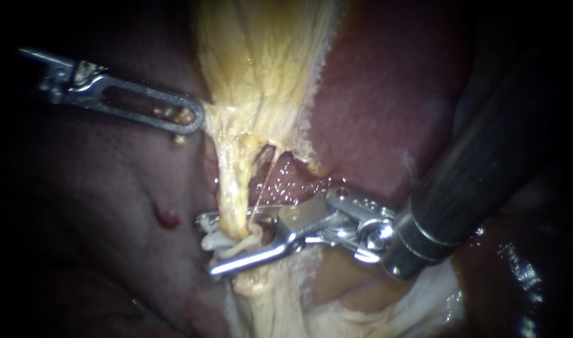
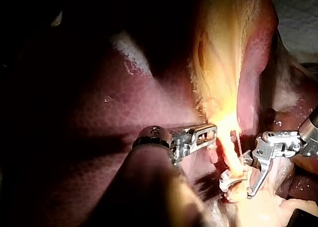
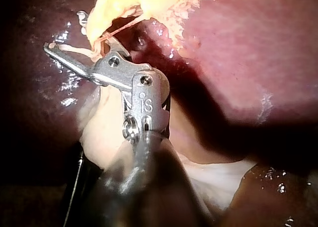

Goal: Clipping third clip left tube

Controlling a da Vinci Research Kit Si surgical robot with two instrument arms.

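One pale yellow tube (image 1: 232,200) runs down from the fan of yellow tissue (image 1: 261,56) at the middle of the endoscope view, with white clips (image 1: 214,243) on its lower end. The right instrument (image 1: 208,245) has its jaws spread, one on each side of the tube at the clips. The left instrument (image 1: 196,119), higher up, pinches the yellow tissue's edge between closed jaws. Dark red liver (image 1: 374,94) lies around them.
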